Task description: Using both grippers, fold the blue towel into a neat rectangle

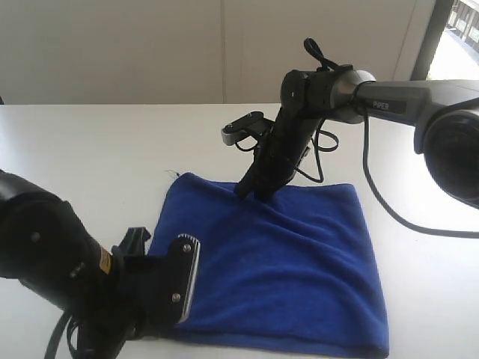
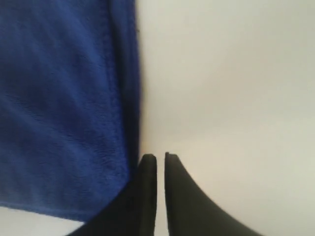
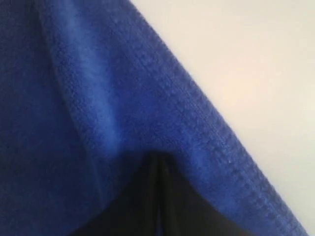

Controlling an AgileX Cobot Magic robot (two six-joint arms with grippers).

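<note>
The blue towel [image 1: 277, 262] lies spread on the white table [image 1: 90, 149], creased where the right gripper meets it, with a loose thread at its far left corner. My right gripper [image 1: 251, 193] comes down steeply onto the towel near its far edge. In the right wrist view its fingers [image 3: 147, 187] are pressed together with the towel [image 3: 98, 88] bunched around their tips. My left gripper [image 2: 160, 156] is raised at the towel's near left side. Its jaws stand a sliver apart over bare table, beside the towel's edge [image 2: 125, 98], holding nothing.
The left arm's bulky black body [image 1: 45, 262] fills the near left corner. The right arm [image 1: 404, 101] reaches in from the right, with a black cable [image 1: 374, 187] looping onto the table. A wall stands behind the table's far edge.
</note>
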